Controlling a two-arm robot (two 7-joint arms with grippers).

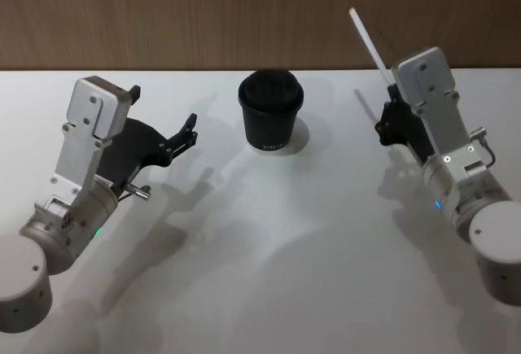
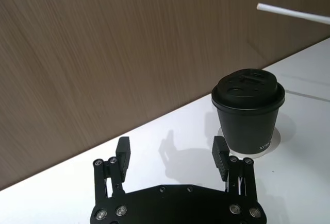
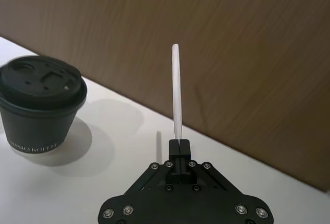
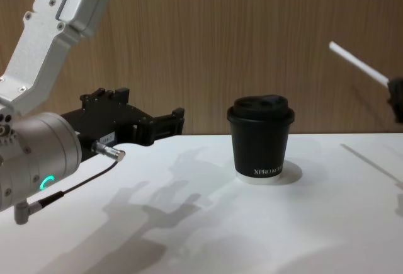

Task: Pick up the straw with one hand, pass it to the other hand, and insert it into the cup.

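Near the left edge of the table (image 1: 260,289), left gripper (image 1: 163,108) hangs fingers apart; by the right edge, right gripper (image 3: 179,144) clamps the straw (image 3: 176,90), tilted. Farther back, centre, the cup (image 1: 271,118). Risk: straw, seemingly pinched near one end, pivots at handover.

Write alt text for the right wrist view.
The right gripper is shut on one end of the straw, which juts straight out beyond it. The lidded black cup stands apart on the white table.
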